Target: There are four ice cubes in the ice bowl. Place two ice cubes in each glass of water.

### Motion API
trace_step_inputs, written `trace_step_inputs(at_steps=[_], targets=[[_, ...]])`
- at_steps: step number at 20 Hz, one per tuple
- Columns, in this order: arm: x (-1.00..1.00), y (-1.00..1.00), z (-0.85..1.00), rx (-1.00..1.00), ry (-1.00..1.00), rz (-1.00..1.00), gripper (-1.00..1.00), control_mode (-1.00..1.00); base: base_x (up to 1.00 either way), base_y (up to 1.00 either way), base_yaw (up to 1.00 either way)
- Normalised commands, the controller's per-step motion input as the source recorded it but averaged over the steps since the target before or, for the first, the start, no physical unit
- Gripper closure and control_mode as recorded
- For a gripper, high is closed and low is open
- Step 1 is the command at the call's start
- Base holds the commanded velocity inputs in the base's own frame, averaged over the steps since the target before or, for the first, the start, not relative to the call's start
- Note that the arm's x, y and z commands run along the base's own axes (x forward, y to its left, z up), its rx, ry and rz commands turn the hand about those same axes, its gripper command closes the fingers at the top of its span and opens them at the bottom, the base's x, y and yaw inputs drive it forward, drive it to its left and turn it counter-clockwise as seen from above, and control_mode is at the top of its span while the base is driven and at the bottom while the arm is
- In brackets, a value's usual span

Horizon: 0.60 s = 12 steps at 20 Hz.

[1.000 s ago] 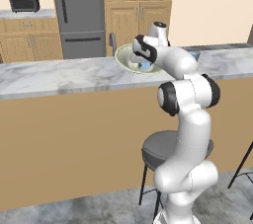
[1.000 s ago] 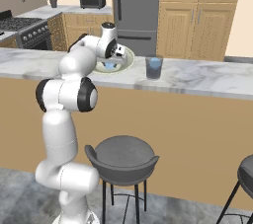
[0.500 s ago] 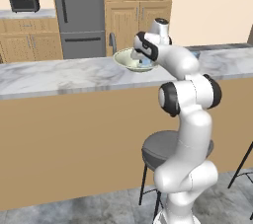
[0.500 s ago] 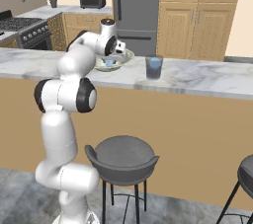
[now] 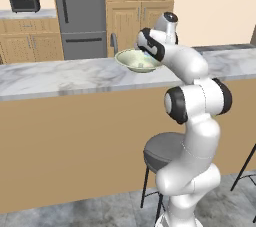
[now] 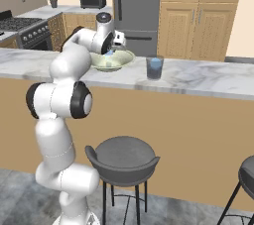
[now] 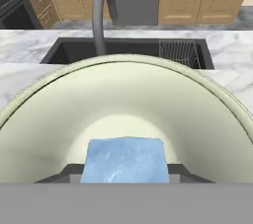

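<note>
The fingers (image 7: 123,168) grasp one ice cube (image 7: 123,160) above the ice bowl (image 7: 44,119); the glass of water (image 6: 155,68) stands to the right on the surface (image 6: 208,78).

The ice bowl (image 7: 123,104) is a pale yellowish-green, lighter toward its middle. The ice cube (image 7: 123,160) is mottled pale blue and white. The glass of water (image 6: 154,68) is see-through grey with blue inside. The surface (image 6: 198,78) is grey-and-white marble over a tan wood front. The sink (image 7: 133,50) is black (its faucet (image 7: 100,16) is dark grey). The cabinets (image 6: 198,13) are light wood, the refrigerator (image 5: 80,13) is dark grey, and the stool (image 6: 121,154) is dark grey on black legs.
</note>
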Motion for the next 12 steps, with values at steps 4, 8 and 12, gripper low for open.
trace_step_inputs(at_steps=[4,8,12], targets=[[-0.49,0.0,0.29,0.0,-0.22,0.0,1.0,-1.0,0.0,0.0,0.0],[-0.94,0.0,0.0,0.0,-0.03,0.0,1.0,-1.0,0.0,0.0,0.0],[-0.94,0.0,0.08,0.01,0.0,0.0,1.0,-1.0,0.0,0.0,0.0]])
